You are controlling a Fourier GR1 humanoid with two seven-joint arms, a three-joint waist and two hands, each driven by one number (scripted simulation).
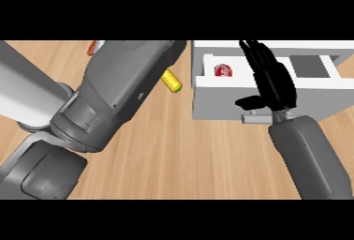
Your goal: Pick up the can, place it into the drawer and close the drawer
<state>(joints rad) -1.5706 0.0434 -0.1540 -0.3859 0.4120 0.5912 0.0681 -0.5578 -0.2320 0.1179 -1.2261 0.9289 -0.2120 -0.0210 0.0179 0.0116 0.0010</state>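
Partly over the drawer (207, 101), right hand (273, 82) outstretched.

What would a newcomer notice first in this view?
The big grey left forearm slants across the left half of the view, partly hiding a yellow object on the wooden counter. At right, the black right hand stretches open over the white drawer, where a red can sits inside.

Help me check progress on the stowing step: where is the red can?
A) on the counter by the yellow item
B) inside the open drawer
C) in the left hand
B: the red can lies inside the open top of the drawer.
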